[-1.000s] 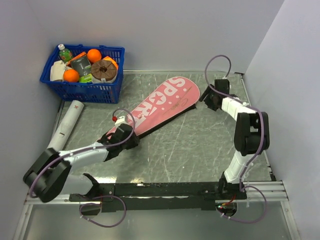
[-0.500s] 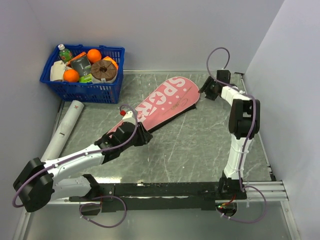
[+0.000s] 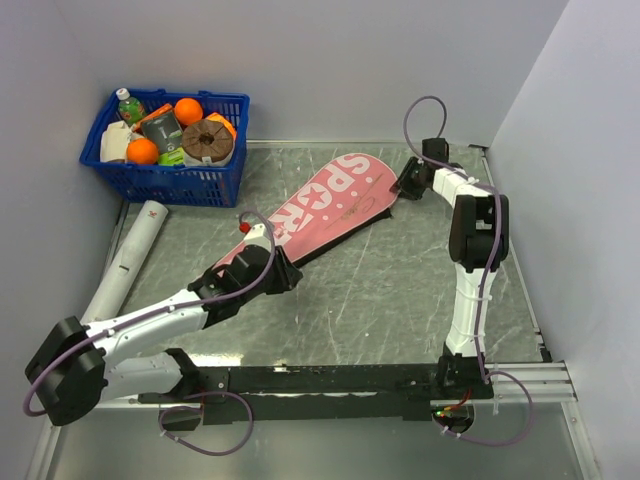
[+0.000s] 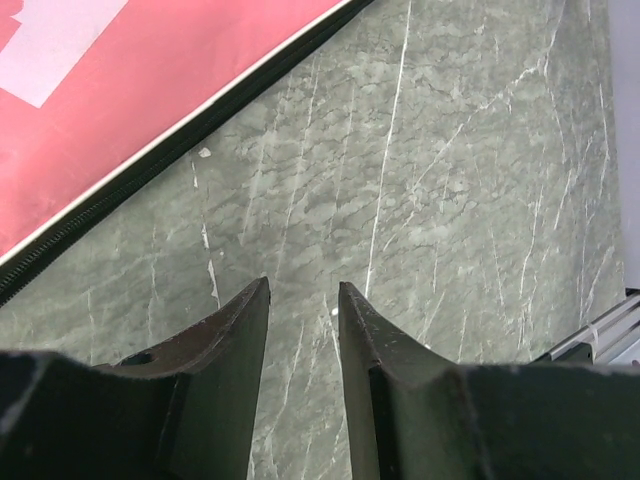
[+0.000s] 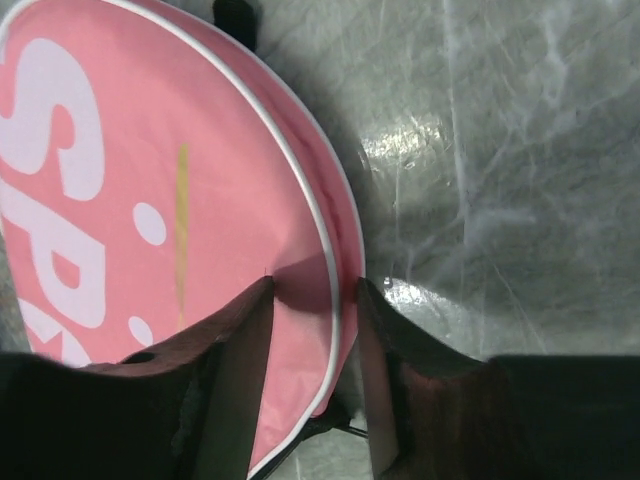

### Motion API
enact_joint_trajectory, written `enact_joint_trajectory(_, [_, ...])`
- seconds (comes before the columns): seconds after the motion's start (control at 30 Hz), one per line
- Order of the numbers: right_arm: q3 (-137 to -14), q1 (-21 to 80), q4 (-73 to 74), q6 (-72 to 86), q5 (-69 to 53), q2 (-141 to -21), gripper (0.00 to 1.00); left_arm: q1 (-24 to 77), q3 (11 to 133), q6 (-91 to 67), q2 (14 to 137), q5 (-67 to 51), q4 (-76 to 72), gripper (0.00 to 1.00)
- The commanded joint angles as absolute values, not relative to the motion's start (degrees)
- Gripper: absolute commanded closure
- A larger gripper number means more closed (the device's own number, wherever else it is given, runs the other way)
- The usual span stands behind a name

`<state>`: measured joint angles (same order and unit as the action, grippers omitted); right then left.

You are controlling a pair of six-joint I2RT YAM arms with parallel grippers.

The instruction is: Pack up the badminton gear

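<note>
**1. Work surface.** A grey-green marbled table (image 3: 400, 270) was seen from the top view, enclosed by pale walls.

**2. Task items.**
- The pink racket bag (image 3: 325, 205), lettered "SPORT" in white, was laid flat near the middle of the table. Its wide rounded end was directed toward 1 o'clock and its narrow end toward 7 o'clock.
- The white tube (image 3: 130, 258) was laid on the table at 9 o'clock, beside the left wall and well apart from the bag. It was aligned at an angle to the bag.

**3. Other items.** A blue basket (image 3: 165, 183) was placed in the 11 o'clock corner. It was filled with oranges (image 3: 188, 110) and packaged goods.

**4. Left gripper.** The left gripper (image 4: 302, 292) was raised over bare table, just beside the bag's narrow end on its 4 o'clock side. The jaws were set narrowly apart. Only table surface was seen between them, and nothing was held. The bag's dark zip (image 4: 170, 160) was seen near the fingertips but not touched.

**5. Right gripper.** The right gripper (image 5: 312, 285) was extended to the bag's wide end, at 1 o'clock on the table. The jaws were set partly apart, astride the bag's white-piped rim. One finger was placed over the pink face and the other at the outer edge. A small crease was noted in the fabric at the inner fingertip. Whether the rim was actually clamped could not be determined.
</note>
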<state>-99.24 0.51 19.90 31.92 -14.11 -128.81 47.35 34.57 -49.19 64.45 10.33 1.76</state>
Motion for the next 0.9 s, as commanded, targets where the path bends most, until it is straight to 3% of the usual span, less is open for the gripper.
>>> enact_joint_trajectory(0.0, [-99.06, 1.76, 20.4, 34.36, -13.71, -129.29, 0.62, 47.64, 33.23, -49.13, 61.35, 10.99, 0.97, 0.61])
enact_joint_trajectory(0.27, [-92.82, 1.58, 18.55, 38.23, -12.66, -126.39, 1.0, 47.55, 29.89, -50.62, 55.91, 11.07, 1.76, 0.61])
enact_joint_trajectory(0.5, [-76.93, 1.67, 12.23, 39.11, -10.55, -114.72, 1.0, 47.99, 27.86, -50.98, 52.12, 10.72, 2.81, 0.6])
enact_joint_trajectory(0.7, [-55.41, 1.67, 7.48, 38.32, -11.08, -97.6, 1.0, 49.3, 28.39, -50.36, 52.82, 10.46, 2.9, 0.6])
enact_joint_trajectory(0.87, [-45.46, 0.71, 10.28, 34.72, -6.95, -85.36, 1.0, 51.59, 29.35, -49.84, 53.79, 10.63, 2.64, 0.6])
